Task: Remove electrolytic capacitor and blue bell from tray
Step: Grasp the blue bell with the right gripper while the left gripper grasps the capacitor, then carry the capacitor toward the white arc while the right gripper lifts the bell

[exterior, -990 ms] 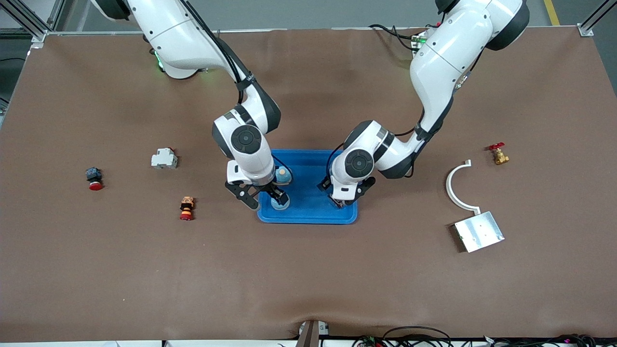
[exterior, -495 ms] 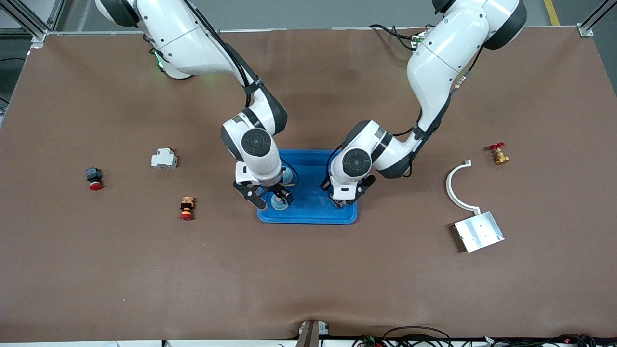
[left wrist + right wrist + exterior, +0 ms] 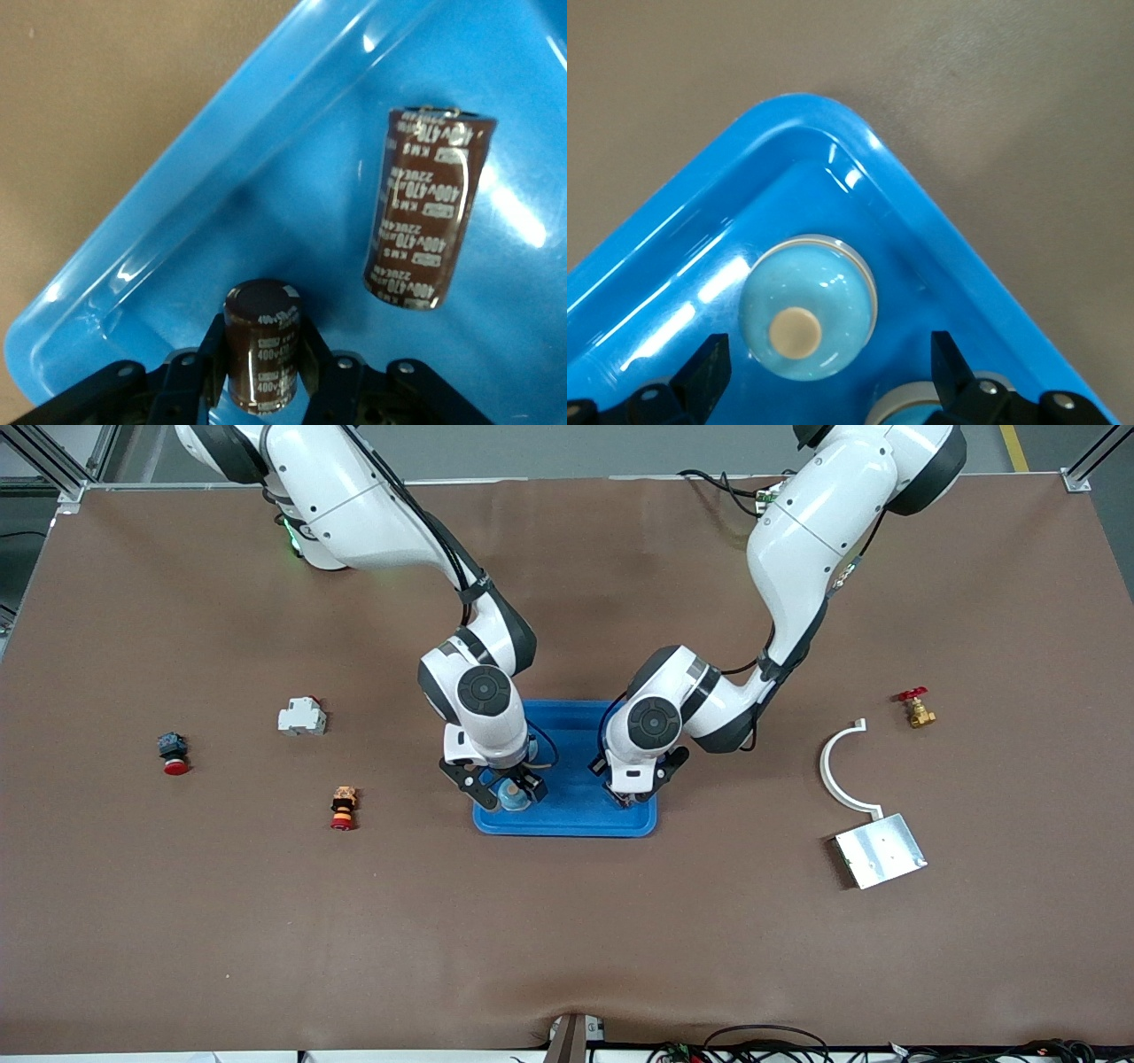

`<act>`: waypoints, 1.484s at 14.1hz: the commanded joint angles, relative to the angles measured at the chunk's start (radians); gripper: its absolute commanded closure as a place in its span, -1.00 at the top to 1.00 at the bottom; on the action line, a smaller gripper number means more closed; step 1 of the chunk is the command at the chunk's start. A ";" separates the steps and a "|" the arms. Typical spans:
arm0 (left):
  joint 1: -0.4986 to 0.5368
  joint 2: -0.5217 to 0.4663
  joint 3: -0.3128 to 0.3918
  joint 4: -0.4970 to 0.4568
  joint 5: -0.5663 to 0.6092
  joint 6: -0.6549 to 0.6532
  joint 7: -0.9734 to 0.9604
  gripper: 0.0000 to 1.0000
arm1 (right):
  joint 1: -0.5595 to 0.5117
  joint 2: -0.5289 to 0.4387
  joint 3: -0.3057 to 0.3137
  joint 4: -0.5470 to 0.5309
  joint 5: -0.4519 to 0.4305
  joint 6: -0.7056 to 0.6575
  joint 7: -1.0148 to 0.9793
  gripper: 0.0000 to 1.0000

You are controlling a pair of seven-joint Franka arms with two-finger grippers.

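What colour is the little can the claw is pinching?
Dark brown capacitor with pale lettering, clearest in the left wrist view.

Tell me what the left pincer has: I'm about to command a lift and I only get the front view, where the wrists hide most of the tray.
Observer: The left pincer is shut on a dark brown capacitor, gripped across its body.
Operator: Anything else close to it in the tray?
Observer: A second capacitor lies on its side on the floor of the blue tray, apart from the gripped one.
Operator: And the right arm?
Observer: The right pincer is open over a pale blue bell in a corner of the tray; it has no grip on it.
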 commanded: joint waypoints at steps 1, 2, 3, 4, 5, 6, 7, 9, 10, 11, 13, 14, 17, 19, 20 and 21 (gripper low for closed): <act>-0.015 -0.035 0.031 0.003 0.027 -0.046 -0.021 -1.00 | 0.013 0.051 -0.007 0.071 -0.007 -0.017 0.033 1.00; -0.012 -0.049 0.031 0.004 0.042 -0.063 -0.021 -1.00 | 0.013 0.053 -0.007 0.071 -0.008 -0.020 0.031 1.00; -0.008 -0.060 0.030 0.003 0.070 -0.071 -0.021 -1.00 | 0.013 0.053 -0.009 0.071 -0.010 -0.020 0.031 1.00; 0.000 -0.077 0.027 0.003 0.085 -0.092 -0.018 -1.00 | 0.013 0.053 -0.009 0.071 -0.010 -0.020 0.031 1.00; 0.003 -0.090 0.028 0.003 0.092 -0.117 -0.009 -1.00 | 0.013 0.056 -0.007 0.072 -0.010 -0.020 0.031 1.00; 0.004 -0.107 0.028 0.003 0.092 -0.132 0.005 -1.00 | 0.011 0.056 -0.007 0.074 -0.008 -0.020 0.030 1.00; 0.008 -0.130 0.030 0.000 0.093 -0.155 0.040 -1.00 | 0.010 0.056 -0.007 0.075 -0.008 -0.022 0.030 1.00; 0.035 -0.176 0.028 -0.009 0.096 -0.244 0.162 -1.00 | 0.008 0.056 -0.007 0.085 -0.011 -0.026 0.024 1.00; 0.037 -0.198 0.030 -0.026 0.105 -0.269 0.236 -1.00 | 0.006 0.056 -0.009 0.092 -0.016 -0.026 0.018 1.00; 0.055 -0.224 0.030 -0.057 0.113 -0.270 0.285 -1.00 | 0.000 0.056 -0.009 0.100 -0.018 -0.028 0.016 1.00; 0.089 -0.276 0.027 -0.126 0.168 -0.264 0.336 -1.00 | -0.006 0.056 -0.009 0.108 -0.016 -0.028 0.001 1.00; 0.115 -0.300 0.026 -0.162 0.182 -0.251 0.362 -1.00 | -0.006 0.056 -0.009 0.108 -0.016 -0.028 -0.001 1.00; 0.205 -0.362 0.014 -0.250 0.184 -0.180 0.508 -1.00 | -0.006 0.056 -0.009 0.108 -0.019 -0.027 -0.008 1.00; 0.251 -0.396 0.014 -0.316 0.185 -0.104 0.536 -1.00 | -0.004 0.064 -0.009 0.108 -0.019 -0.026 -0.021 1.00; 0.282 -0.416 0.014 -0.356 0.185 -0.062 0.594 -1.00 | -0.004 0.067 -0.009 0.108 -0.027 -0.026 -0.021 1.00; 0.313 -0.429 0.013 -0.387 0.185 -0.047 0.658 -1.00 | -0.004 0.067 -0.009 0.106 -0.037 -0.026 -0.021 1.00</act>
